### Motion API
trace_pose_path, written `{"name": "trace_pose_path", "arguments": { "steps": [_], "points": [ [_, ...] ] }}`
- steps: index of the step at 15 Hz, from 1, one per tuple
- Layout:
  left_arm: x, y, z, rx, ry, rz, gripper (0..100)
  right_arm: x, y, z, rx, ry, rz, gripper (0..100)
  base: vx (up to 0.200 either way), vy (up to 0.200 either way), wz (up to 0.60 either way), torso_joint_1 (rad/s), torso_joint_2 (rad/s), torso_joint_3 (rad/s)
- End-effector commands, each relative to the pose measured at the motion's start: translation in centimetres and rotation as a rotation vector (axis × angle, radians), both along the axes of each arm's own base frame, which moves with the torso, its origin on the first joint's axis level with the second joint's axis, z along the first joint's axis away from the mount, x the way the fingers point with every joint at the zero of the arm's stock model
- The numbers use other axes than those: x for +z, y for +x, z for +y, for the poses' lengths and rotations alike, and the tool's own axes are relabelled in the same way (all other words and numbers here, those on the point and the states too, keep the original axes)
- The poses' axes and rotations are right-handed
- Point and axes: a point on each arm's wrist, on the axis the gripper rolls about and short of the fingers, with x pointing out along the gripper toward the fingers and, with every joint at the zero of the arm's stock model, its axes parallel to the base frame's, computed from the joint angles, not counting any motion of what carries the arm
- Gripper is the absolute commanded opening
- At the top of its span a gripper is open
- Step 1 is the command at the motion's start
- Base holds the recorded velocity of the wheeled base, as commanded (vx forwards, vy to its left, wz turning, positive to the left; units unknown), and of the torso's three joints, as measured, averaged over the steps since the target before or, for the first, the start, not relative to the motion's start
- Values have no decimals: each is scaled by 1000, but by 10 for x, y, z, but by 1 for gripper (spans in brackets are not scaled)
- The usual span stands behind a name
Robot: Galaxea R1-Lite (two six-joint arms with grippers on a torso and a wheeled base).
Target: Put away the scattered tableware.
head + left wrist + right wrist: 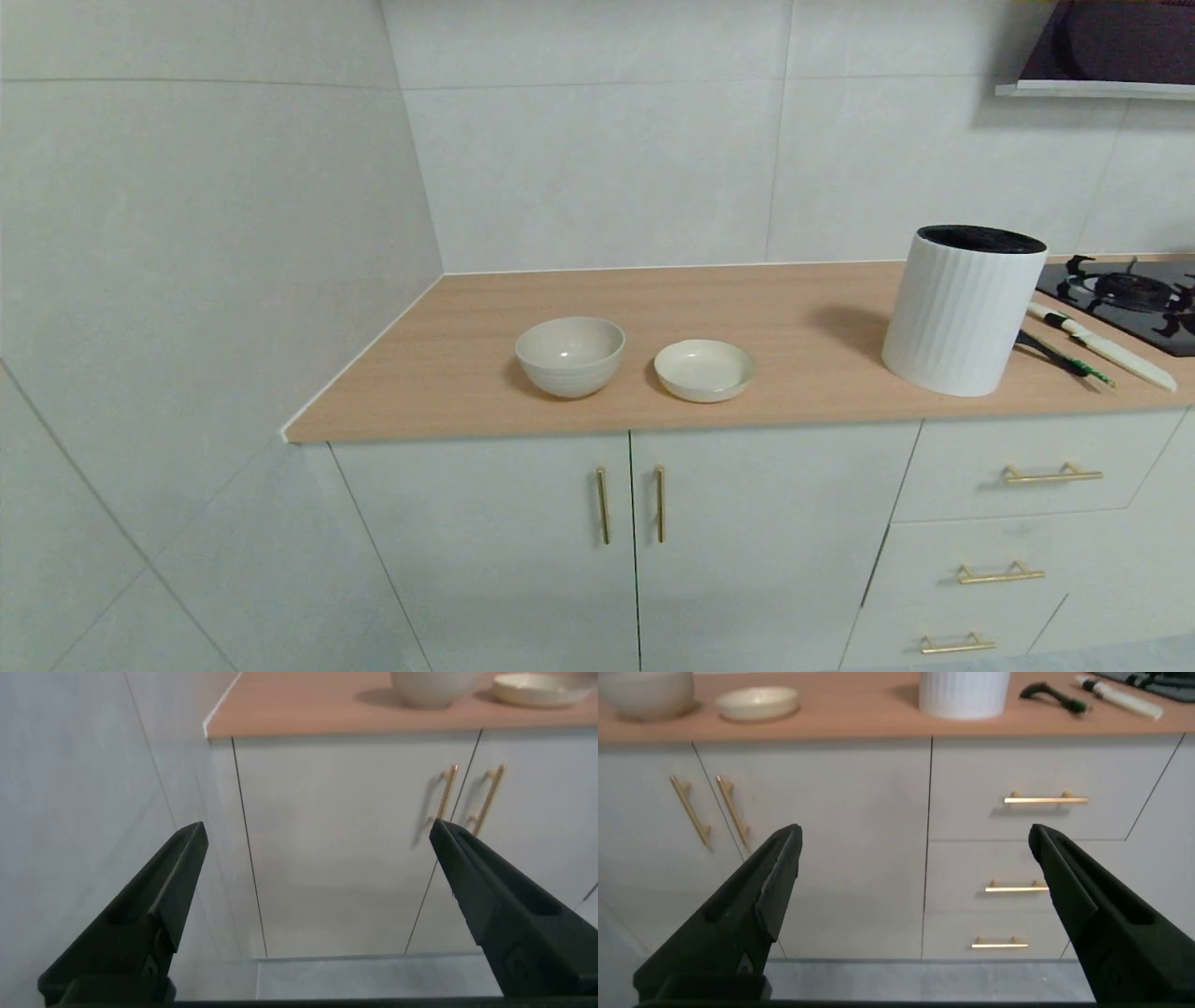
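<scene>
A deep beige bowl (569, 355) and a shallow cream dish (704, 370) sit side by side near the front of the wooden counter (448, 364). The bowl (434, 686) and dish (542, 688) also show in the left wrist view, and again as bowl (646, 694) and dish (757, 703) in the right wrist view. A white ribbed holder (963, 310) stands to the right, with a knife (1102, 345) and a dark utensil (1064, 358) lying beside it. My left gripper (318, 849) and right gripper (915, 849) are open, low in front of the cabinets, holding nothing.
Below the counter are two cabinet doors with gold handles (631, 504) and a stack of drawers (1027, 523) to the right. A gas hob (1134, 294) sits at the far right. A tiled wall (187, 280) bounds the counter's left end.
</scene>
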Motion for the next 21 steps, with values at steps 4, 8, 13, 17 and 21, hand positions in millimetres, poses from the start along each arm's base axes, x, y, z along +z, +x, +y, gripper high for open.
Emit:
{"name": "trace_pose_path", "arguments": {
  "steps": [4, 8, 13, 17, 21],
  "points": [
    [0, 0, 0, 0, 0, 0, 100, 0, 0, 0, 1, 0, 0, 100, 0, 0, 0, -212, 505, 288],
    [0, 0, 0, 0, 0, 0, 100, 0, 0, 0, 1, 0, 0, 100, 0, 0, 0, -194, 482, 290],
    [0, 0, 0, 0, 0, 0, 100, 0, 0, 0, 1, 0, 2, 100, 0, 0, 0, -162, 468, 303],
    [0, 0, 0, 0, 0, 0, 100, 0, 0, 0, 1, 0, 0, 100, 0, 0, 0, -129, 449, 321],
    [0, 0, 0, 0, 0, 0, 100, 0, 0, 0, 1, 0, 0, 100, 0, 0, 0, -47, 235, 174]
  ]
}}
